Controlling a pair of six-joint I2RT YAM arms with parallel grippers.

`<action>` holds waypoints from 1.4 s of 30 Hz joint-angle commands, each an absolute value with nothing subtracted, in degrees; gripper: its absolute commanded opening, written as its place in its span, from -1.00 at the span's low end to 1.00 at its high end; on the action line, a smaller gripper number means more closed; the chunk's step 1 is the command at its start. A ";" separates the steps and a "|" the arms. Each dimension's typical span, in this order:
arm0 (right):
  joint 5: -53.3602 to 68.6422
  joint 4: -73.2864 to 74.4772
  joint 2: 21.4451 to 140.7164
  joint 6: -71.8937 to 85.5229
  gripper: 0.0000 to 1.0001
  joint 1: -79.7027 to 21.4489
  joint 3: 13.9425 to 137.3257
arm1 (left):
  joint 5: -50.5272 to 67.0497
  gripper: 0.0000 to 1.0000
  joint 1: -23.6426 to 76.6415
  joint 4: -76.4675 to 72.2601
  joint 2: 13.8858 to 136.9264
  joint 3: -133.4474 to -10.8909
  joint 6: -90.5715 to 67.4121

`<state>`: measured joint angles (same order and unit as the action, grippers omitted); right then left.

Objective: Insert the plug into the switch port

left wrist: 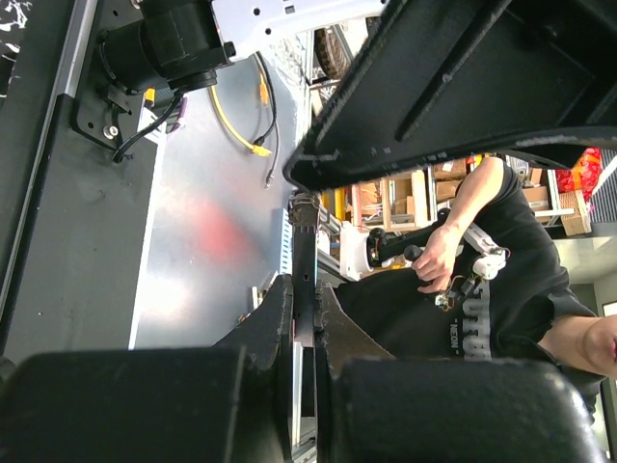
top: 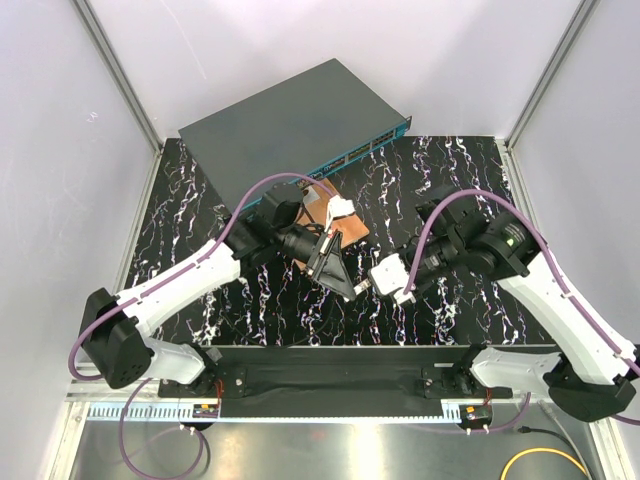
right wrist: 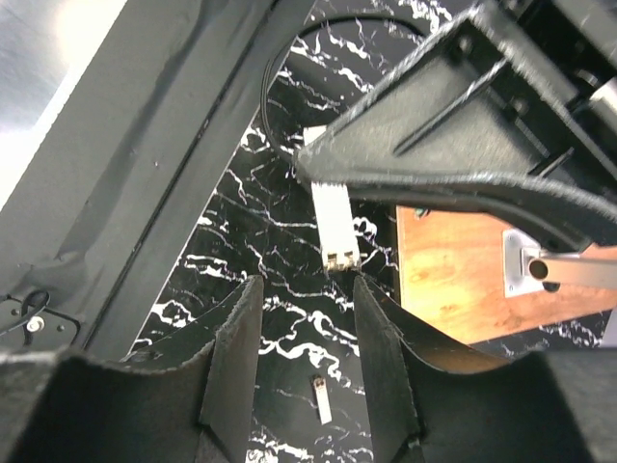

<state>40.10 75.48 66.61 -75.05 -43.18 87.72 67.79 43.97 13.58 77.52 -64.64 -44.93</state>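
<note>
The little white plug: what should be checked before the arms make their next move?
1. Grip on the plug by the left gripper: ok.
2. Jaws of the right gripper apart, in line with the plug's tip: ok.
3. Hold of the right gripper on the plug: not ok, gaps both sides.
4. Seating of the plug in the switch: not ok, well away from it.
5. Free opening on its teal face: cannot tell, too small.
6. Way past the brown board: not ok, it lies between plug and switch.
</note>
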 commanded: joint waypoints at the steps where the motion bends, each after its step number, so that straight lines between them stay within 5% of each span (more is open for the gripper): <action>1: 37.27 74.01 64.43 -75.24 -0.03 -43.68 86.22 | 70.58 -1.00 44.65 10.81 76.11 -65.21 -44.03; 20: 40.17 68.99 67.50 -70.14 0.08 -44.56 88.15 | 70.49 -1.00 44.65 6.33 77.34 -65.21 -47.63; 38: 35.42 70.14 68.20 -72.77 -0.58 -47.64 88.07 | 69.87 -1.00 44.56 4.75 79.28 -65.21 -50.89; 42: 34.46 70.31 68.03 -72.86 -1.00 -47.72 87.72 | 69.70 -1.00 44.56 4.92 79.28 -65.30 -50.45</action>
